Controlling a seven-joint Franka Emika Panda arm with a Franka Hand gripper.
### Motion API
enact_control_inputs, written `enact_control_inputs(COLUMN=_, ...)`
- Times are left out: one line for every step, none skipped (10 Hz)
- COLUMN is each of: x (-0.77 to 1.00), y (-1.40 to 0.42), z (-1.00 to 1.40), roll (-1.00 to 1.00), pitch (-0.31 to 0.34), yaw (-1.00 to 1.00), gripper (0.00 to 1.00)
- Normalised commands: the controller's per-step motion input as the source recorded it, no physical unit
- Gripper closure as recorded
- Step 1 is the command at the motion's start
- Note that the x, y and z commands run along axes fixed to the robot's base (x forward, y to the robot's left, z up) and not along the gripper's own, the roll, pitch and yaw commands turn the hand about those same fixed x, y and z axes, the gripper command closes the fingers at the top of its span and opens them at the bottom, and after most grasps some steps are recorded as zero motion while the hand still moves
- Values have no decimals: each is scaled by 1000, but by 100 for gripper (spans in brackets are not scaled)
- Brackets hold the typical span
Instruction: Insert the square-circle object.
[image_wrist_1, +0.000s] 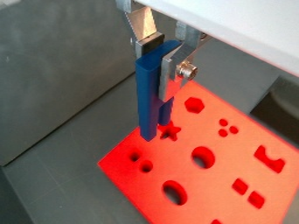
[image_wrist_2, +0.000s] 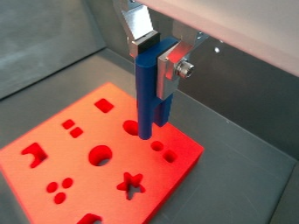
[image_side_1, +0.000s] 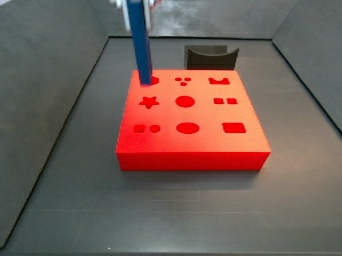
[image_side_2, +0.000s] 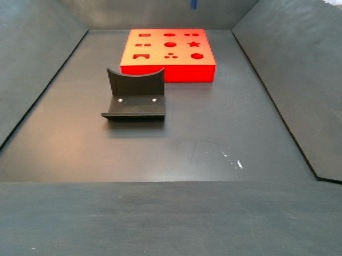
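Blue peg held over the red block

The hand (image_wrist_1: 158, 45) grips the blue peg (image_wrist_1: 152, 96) upright, its lower end in the air above the red block (image_wrist_2: 70, 162).

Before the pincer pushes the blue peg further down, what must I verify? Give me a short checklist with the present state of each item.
1. Grip: the pincer is shut on the square-circle object, near its top, in both wrist views. Ok.
2. Peg upright: it stands vertical in a side view. Ok.
3. Tip position: it is in the air, well above the red block. Not yet.
4. Tip inside the matching hole: the hole is in plain view, empty. Not yet.
5. Dark grey curved piece: it lies apart from the block. Ok.
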Motion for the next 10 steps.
enact_control_inputs(x=57, y=-354, z=-651, roll=223, pitch=6, yaw=-511, gripper=100)
enact_control_inputs(x=137, y=-354, z=-609, roll=204, pitch=11, yaw=-580, gripper=100)
enact_control_inputs(x=131, y=-246, z=-486, roll=174, pitch=34, yaw=-657, gripper=100)
enact_control_inputs(x=131, y=-143, z=-443, roll=166, pitch=40, yaw=-709, gripper=100)
enact_control_inputs(x=74, y=-3, z=-334, roll=103, pitch=76, yaw=-780, gripper=100)
enact_control_inputs(x=0, y=0, z=-257, roll=51, pitch=114, yaw=-837, gripper=100)
enact_control_inputs(x=0, y=0, z=-151, roll=0, pitch=131, yaw=-940, gripper=100)
enact_control_inputs(x=0, y=0, z=-34, roll=0, pitch=89, yaw=-1000, gripper=100)
enact_control_inputs(x=0, y=0, z=0, roll=-14, pitch=67, yaw=-1000, gripper=100)
enact_control_inputs(x=0, y=0, z=0, roll=-36, pitch=41, yaw=-1000, gripper=100)
